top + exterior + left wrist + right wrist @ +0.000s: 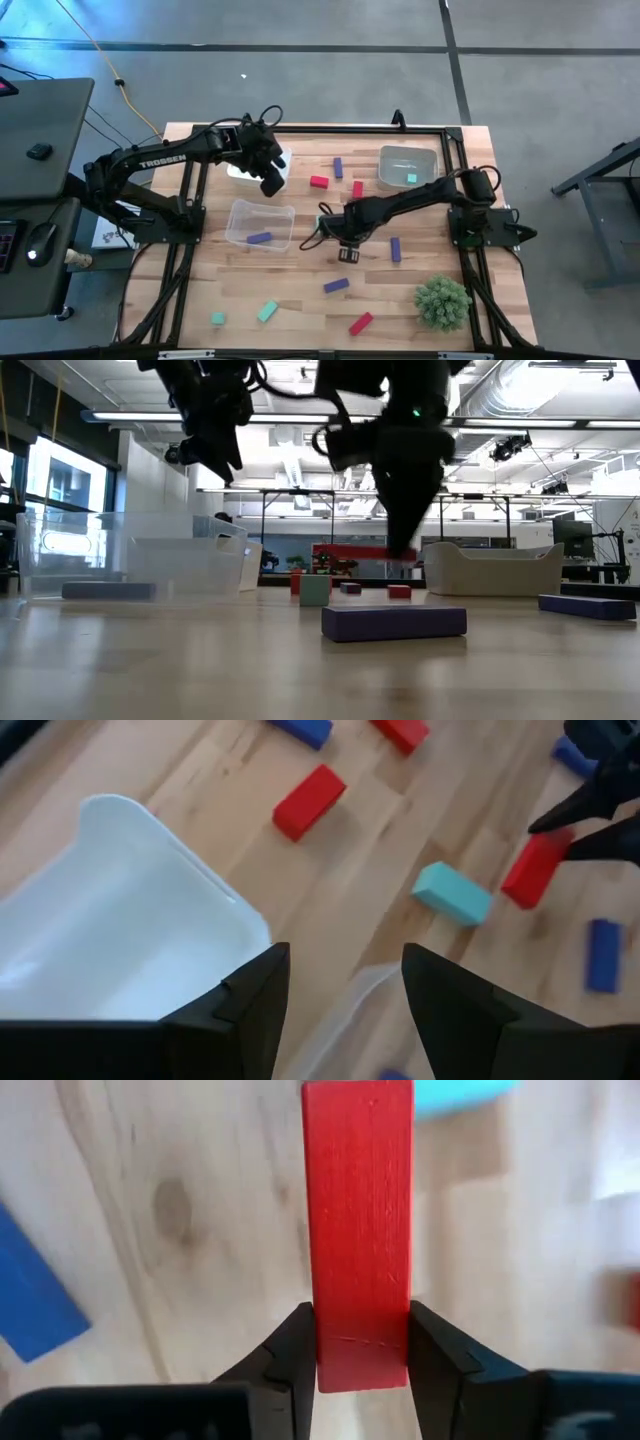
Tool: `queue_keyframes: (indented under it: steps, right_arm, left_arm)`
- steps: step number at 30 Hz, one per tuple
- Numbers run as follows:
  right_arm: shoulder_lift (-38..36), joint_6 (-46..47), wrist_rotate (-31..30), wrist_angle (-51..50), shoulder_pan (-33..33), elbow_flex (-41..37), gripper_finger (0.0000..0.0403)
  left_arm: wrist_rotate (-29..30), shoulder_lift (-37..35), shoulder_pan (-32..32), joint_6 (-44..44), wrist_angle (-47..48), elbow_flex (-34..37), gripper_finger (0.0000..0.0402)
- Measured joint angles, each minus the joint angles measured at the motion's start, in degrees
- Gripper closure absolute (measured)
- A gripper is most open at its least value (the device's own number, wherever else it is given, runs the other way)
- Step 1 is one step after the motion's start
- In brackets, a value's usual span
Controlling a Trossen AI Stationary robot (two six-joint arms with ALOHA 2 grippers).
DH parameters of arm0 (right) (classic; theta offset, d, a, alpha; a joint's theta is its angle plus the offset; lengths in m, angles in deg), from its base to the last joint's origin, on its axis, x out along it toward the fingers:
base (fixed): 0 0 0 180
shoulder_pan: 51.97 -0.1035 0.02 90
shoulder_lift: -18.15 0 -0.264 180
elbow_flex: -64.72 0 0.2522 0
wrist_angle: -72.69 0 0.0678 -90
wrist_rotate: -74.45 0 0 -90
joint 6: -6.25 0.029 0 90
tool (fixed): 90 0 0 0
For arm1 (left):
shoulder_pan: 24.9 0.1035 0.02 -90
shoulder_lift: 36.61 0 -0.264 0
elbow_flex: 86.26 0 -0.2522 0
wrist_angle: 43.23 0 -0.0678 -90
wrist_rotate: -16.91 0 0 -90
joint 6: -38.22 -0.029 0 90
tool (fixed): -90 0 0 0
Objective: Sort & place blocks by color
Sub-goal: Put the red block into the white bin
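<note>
My right gripper (362, 1350) is shut on a red bar (358, 1220) over the middle of the table (335, 228), beside a teal block (452, 892). My left gripper (345, 985) is open and holds nothing; it hangs over the white bin (110, 920) near the far left (272, 180). One purple bar (259, 238) lies in the clear bin (262, 215). A teal block (412, 178) lies in the far right bin (407, 158). Other red (319, 182), purple (336, 285) and teal (267, 311) blocks lie flat on the table. My right gripper pinches the red bar between its two fingers, which bear on the long sides near one end (360, 1365). The fingers come from above, pointing down. The bar (362, 552) is lifted clear of the table and hangs level below the fingers.
A bushy green plant ball (442, 300) stands at the near right. More blocks lie near the front edge: teal (217, 318) at the left, and red farther right. A black frame (455, 135) runs along the table's sides.
</note>
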State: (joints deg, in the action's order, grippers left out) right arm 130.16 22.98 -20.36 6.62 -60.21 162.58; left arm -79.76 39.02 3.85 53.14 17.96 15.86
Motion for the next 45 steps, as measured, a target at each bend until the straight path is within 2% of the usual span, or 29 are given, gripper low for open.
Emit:
queue_keyframes:
  steps: [10,15,23,31,45]
  right_arm:
    - [-0.1,-9.6,-10.9,-5.9,3.0,12.4,0.0308]
    - [-0.1,-15.5,-13.6,-7.2,4.5,15.6,0.0308]
    - [-0.1,-24.6,-19.0,-7.0,5.6,19.5,0.0308]
    - [-0.1,-30.3,-22.0,-6.6,7.4,23.8,0.0308]
    - [-0.9,-34.7,-21.5,-6.3,9.0,25.1,0.0308]
  left_arm:
    - [-11.7,0.0,0.0,7.6,-5.1,0.0,0.0218]
    - [-14.7,0.0,0.2,11.1,-8.0,0.0,0.0218]
    - [-14.9,0.0,0.2,16.1,-10.8,0.0,0.0218]
    - [-15.0,0.0,0.2,20.2,-14.0,0.0,0.0218]
    - [-14.9,0.0,0.2,23.5,-17.4,0.0,0.0218]
